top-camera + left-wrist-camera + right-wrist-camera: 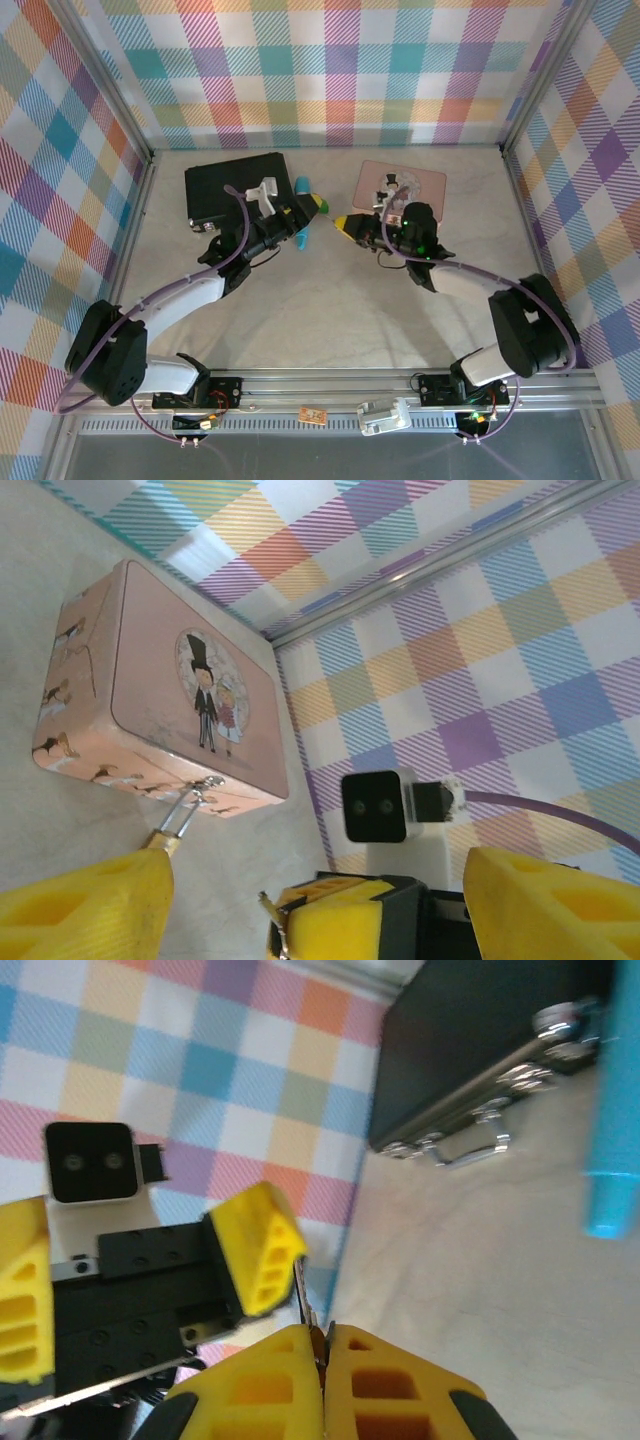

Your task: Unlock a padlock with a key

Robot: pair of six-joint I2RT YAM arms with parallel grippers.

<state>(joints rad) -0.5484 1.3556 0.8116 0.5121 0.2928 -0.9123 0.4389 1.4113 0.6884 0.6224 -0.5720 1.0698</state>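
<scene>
In the left wrist view my left gripper (320,880) stands open, its yellow fingers (85,910) wide apart. The padlock (166,840) shows as a sliver of brass beside the left-hand finger. Its thin silvery shackle (188,812) points at the pink tin, and most of its body is hidden. My right gripper (325,1338) is shut on the key (308,1305), whose slim blade sticks up out of the pads. From above, the left gripper (313,207) and the right gripper (346,226) meet tip to tip at mid-table. The key (267,912) shows as a thin metal edge between my right fingers.
A pink picture tin (402,186) lies at the back right, close to the right wrist. A black case (235,188) with silver latches (480,1135) sits at the back left. A blue pen (301,240) lies under the left gripper. Plaid walls enclose the table.
</scene>
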